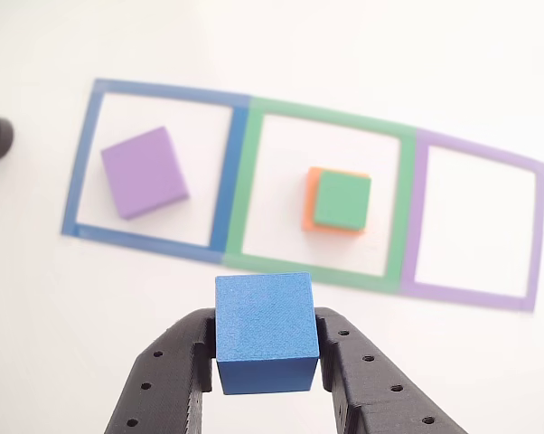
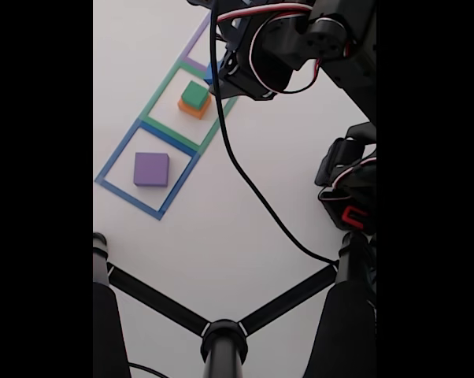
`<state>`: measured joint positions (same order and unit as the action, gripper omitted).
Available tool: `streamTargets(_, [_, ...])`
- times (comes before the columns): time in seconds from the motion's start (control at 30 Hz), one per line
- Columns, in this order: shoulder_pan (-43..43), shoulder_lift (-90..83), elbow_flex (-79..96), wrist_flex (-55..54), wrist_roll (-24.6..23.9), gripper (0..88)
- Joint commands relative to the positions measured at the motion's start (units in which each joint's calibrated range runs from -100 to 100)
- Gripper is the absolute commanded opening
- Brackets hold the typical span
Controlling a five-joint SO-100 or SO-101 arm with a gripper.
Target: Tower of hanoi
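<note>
The black jaws are clamped on the small matte blue foam cube, apparently lifted above the white desk. Beyond it, the green foam square sits on the orange foam square inside the green tape outline. The flat purple foam square lies askew inside the blue tape outline.

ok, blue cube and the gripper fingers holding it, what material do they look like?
Blue cube: matte, finely grained faces with soft edges, probably foam, though printed plastic is possible. Gripper fingers: black rigid plastic, likely 3D-printed, with a dull finish and rows of small holes.
</note>
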<state>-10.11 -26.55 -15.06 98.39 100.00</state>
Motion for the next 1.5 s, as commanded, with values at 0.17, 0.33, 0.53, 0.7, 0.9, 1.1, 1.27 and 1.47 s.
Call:
streamTargets(0.17, [-3.5, -2.2, 4.0, -0.2, 0.0, 1.1])
streamTargets(0.33, [-5.5, -8.4, 19.8, -10.2, 0.0, 0.9])
streamTargets(0.53, [-7.6, -15.8, 41.1, -28.3, 0.0, 0.7])
streamTargets(0.7, [-10.1, -17.4, 55.3, -45.0, 0.0, 0.5])
streamTargets(0.9, [-12.7, -16.8, 73.1, -71.9, 0.0, 0.7])
streamTargets(1.1, [-13.6, -10.9, 85.5, -94.9, 0.0, 1.0])
streamTargets(1.27, [-13.6, -4.4, 90.6, -108.5, 0.0, 1.1])
streamTargets(1.47, [-14.3, 7.2, 90.9, -123.8, 0.0, 1.5])
